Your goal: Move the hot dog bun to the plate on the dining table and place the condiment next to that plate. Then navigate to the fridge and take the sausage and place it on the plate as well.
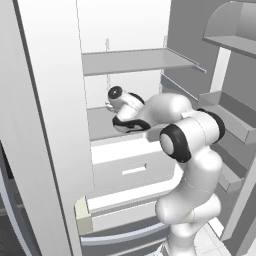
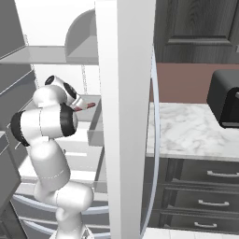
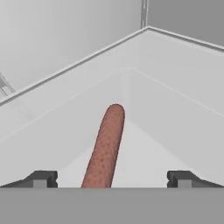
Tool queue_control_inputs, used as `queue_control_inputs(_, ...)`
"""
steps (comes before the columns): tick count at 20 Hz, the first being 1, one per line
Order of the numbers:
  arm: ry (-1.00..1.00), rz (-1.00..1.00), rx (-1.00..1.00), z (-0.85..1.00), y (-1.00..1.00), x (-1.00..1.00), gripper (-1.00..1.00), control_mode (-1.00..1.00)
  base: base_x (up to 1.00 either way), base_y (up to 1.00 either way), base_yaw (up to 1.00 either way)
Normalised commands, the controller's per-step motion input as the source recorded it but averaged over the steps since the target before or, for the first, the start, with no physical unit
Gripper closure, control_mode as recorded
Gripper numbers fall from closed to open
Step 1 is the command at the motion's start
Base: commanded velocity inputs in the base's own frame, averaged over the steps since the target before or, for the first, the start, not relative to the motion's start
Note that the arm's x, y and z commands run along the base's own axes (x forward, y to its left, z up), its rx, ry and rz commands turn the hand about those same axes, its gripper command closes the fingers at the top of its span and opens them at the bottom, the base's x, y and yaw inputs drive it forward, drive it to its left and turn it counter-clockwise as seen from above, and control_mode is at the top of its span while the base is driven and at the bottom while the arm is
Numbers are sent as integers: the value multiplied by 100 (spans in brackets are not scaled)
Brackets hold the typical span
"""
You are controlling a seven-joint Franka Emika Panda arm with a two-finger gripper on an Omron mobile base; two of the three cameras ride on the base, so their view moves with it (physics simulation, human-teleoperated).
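Inside the fridge (image 1: 135, 60), on the lower shelf tray, my claw (image 3: 111, 179) hovers with jaws spread wide, holding nothing. Sausage (image 3: 105, 146) lies flat on the white tray floor (image 3: 148, 162), between my two fingertips (image 3: 41, 178), so I judge I'm lined up to straddle it. Long axis runs straight away from me toward the tray's back corner, near end under my hand, far end rounded. Jaws sit across that axis, good for a pinch on its width. Right base view: sausage (image 2: 88, 105) just past my hand.
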Motion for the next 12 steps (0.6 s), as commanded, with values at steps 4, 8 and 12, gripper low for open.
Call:
queue_control_inputs(4,1,-6,4,-19,0,12,-100,-100,0,0,0)
queue_control_inputs(8,0,-6,3,-26,0,2,-100,-100,0,0,0)
queue_control_inputs(12,0,-7,3,-24,0,7,-100,-100,0,0,0)
